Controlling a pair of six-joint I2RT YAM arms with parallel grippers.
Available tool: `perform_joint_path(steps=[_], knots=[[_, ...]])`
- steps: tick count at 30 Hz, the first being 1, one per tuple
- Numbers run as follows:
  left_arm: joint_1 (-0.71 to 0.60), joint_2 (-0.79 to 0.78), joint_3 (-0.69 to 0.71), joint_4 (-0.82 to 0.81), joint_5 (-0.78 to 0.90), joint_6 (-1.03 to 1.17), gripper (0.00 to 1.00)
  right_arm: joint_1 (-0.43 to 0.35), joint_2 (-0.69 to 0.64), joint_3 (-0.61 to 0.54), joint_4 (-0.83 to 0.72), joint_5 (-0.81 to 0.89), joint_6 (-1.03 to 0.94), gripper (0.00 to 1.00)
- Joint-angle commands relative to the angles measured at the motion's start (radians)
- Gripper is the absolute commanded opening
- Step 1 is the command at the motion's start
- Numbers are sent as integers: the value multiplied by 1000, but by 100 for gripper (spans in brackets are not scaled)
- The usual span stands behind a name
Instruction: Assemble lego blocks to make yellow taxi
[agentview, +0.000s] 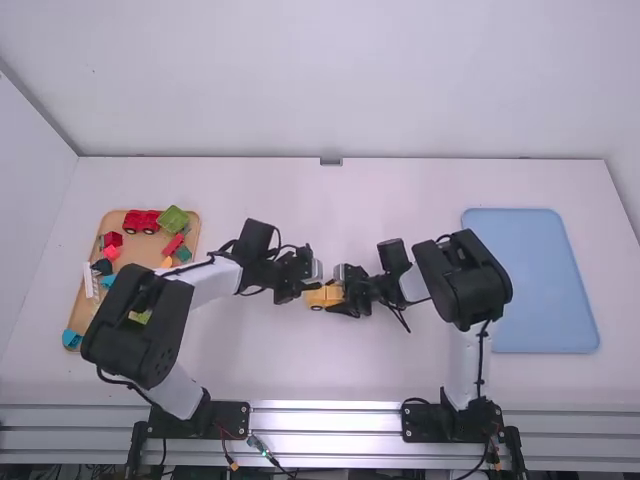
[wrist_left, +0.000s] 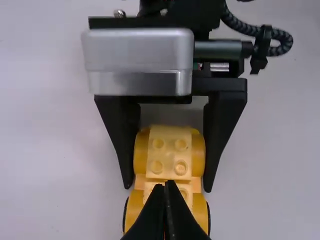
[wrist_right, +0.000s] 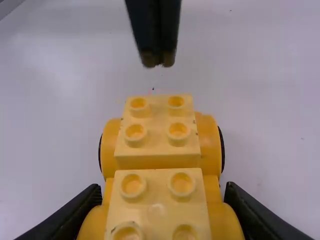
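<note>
where walls (agentview: 320, 80) meet, white table (agentview: 380, 205), blue tray (agentview: 545, 290)

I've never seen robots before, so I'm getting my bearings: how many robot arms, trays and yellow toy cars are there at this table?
Robot arms: 2 (left arm, right arm)
Trays: 2 (tan tray, blue tray)
Yellow toy car: 1
Total: 5

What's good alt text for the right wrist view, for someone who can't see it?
A studded yellow toy car held between the fingers of the right gripper at a white table. The left gripper, shut, hangs near its far end.
</note>
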Motion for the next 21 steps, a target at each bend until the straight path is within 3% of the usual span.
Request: perform_joint_path(steps=[1, 16, 21], knots=[[-3, 19, -29, 21, 8, -31, 2, 3, 17, 16, -2, -20, 2, 40], [-3, 48, -130, 238, -49, -153, 2, 5, 17, 16, -1, -21, 1, 39], [-3, 113, -119, 280, 12, -156, 2, 4, 17, 16, -5, -21, 2, 39]])
